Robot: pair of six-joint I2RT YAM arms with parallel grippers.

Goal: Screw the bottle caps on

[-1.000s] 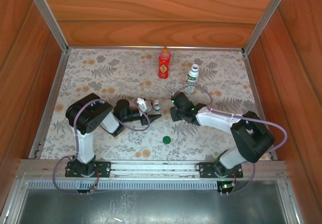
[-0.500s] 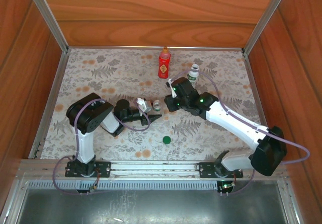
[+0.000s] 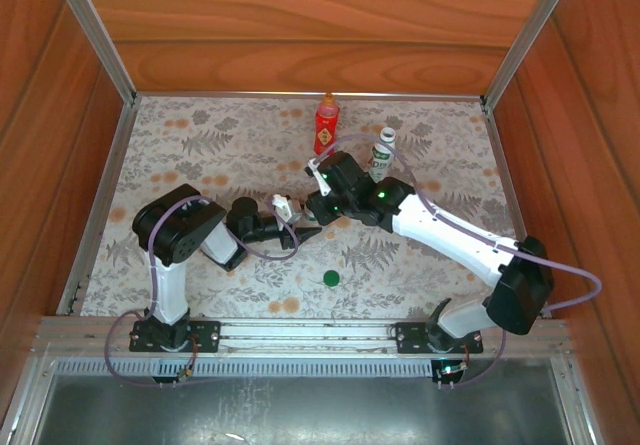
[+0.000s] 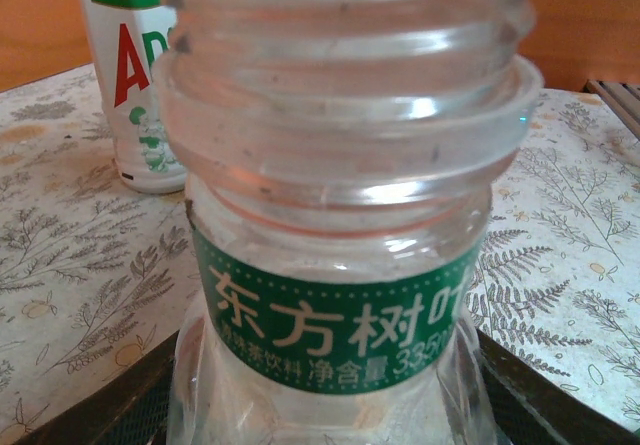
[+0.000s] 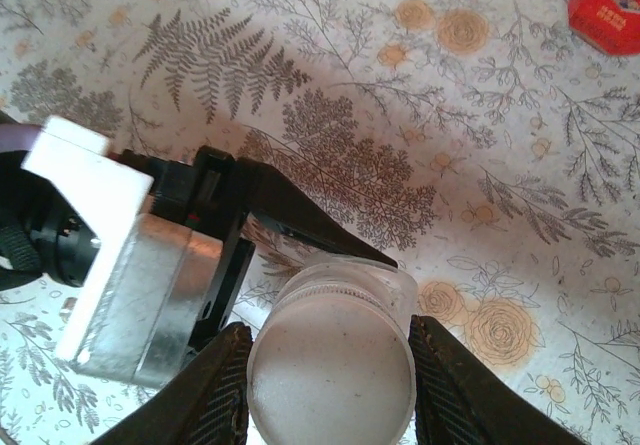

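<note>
On floral tabletop, clear bottle tight in left jaws, white cap tight in right jaws.

My left arm rises from its base, folds sharply at the elbow and reaches low to the right with the wrist level, so my left hand points sideways. Its fingers are clamped on either side of the clear bottle (only their dark edges show at the bottom of the wrist view). My right arm stretches long, out and to the left, with the wrist tipped downward. My right hand hangs directly over the left one, its fingers pressed against both sides of the white cap.
</note>
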